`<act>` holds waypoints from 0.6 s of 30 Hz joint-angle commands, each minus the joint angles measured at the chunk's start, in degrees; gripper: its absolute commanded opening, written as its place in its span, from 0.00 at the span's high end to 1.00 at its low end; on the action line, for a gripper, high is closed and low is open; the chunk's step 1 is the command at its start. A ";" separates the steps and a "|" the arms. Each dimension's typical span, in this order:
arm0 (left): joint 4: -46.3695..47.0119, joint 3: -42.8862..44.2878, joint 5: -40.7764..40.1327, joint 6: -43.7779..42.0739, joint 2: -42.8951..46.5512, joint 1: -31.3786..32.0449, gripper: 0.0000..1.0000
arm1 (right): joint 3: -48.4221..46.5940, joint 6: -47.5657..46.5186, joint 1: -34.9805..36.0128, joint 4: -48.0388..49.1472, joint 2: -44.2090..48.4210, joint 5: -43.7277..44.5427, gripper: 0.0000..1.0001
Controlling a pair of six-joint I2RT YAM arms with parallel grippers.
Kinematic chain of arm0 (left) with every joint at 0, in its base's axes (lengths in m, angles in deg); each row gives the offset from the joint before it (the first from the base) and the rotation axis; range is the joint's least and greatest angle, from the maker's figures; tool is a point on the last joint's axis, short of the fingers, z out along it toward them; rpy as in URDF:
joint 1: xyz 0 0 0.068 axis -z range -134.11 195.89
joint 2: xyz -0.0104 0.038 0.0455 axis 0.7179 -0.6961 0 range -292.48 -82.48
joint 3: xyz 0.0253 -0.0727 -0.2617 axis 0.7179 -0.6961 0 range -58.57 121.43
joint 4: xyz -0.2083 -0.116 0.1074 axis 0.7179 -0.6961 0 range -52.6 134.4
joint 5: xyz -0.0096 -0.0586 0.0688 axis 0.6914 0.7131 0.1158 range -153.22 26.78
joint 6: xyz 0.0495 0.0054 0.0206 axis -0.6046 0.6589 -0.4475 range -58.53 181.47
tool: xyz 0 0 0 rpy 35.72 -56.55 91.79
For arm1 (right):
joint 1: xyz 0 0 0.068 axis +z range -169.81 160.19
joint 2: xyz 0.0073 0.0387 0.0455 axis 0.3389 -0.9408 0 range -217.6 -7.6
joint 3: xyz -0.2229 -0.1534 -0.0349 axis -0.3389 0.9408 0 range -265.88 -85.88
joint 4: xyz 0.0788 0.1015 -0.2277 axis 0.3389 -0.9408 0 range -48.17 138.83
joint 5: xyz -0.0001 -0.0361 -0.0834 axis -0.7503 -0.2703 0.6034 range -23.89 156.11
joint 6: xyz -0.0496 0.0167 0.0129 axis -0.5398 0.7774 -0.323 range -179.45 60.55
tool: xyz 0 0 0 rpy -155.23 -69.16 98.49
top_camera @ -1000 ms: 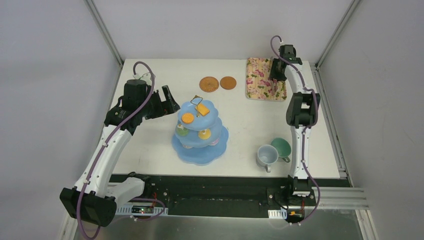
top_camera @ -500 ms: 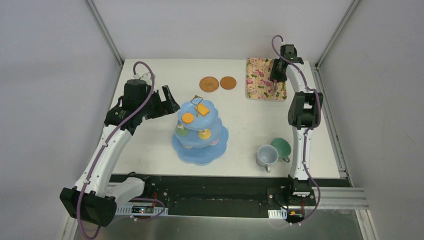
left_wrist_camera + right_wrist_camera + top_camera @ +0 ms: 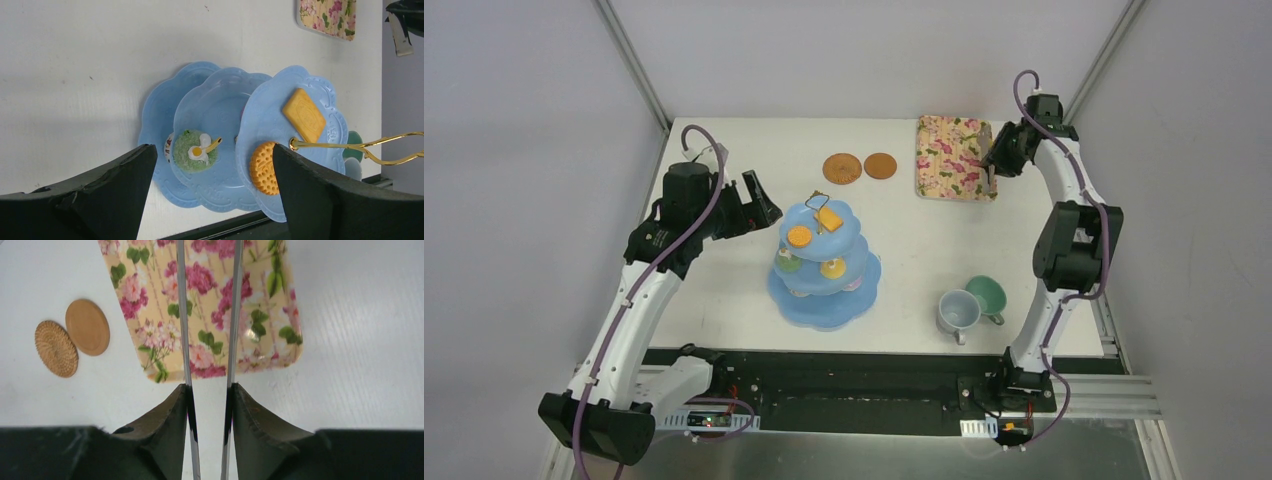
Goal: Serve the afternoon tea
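Note:
The light-blue three-tier stand (image 3: 824, 262) is left of the table's centre, with a round orange biscuit (image 3: 799, 237) and a rectangular one (image 3: 829, 220) on its top tier. The left wrist view shows the stand (image 3: 220, 110), both biscuits and a green donut (image 3: 192, 150) on the middle tier. My left gripper (image 3: 762, 205) hovers just left of the stand, open and empty. My right gripper (image 3: 210, 387) is shut on the metal tongs (image 3: 182, 315), whose arms reach over the floral tray (image 3: 150, 315). Grey-blue cup (image 3: 957, 312) and green cup (image 3: 986, 295) sit front right. Two brown coasters (image 3: 842, 168) (image 3: 880, 165) lie at the back.
The floral tray (image 3: 954, 157) lies at the back right, under my right gripper (image 3: 999, 158). The stand's gold loop handle (image 3: 360, 147) rises from its top tier. Metal frame posts stand at the table's back corners, and a black rail runs along the near edge.
My right arm has swung outward to the right, carrying the tongs from over the tray's middle to its right edge. My left arm has shifted slightly to the left.

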 commanded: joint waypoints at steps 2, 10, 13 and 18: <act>2.19 1.20 0.68 1.07 1.94 0.54 0.10 | 9.73 5.67 -1.72 3.15 11.27 -12.84 0.87; 2.27 1.17 0.50 1.63 3.04 0.54 0.10 | 26.90 6.32 -2.18 1.57 30.63 -29.29 0.87; 2.53 0.74 0.75 2.41 3.39 0.54 0.10 | 30.67 3.93 -1.37 -3.42 36.21 -34.17 0.87; 3.20 -0.52 1.69 4.06 4.11 0.54 0.11 | 34.92 2.63 4.77 -5.95 46.84 -41.26 0.85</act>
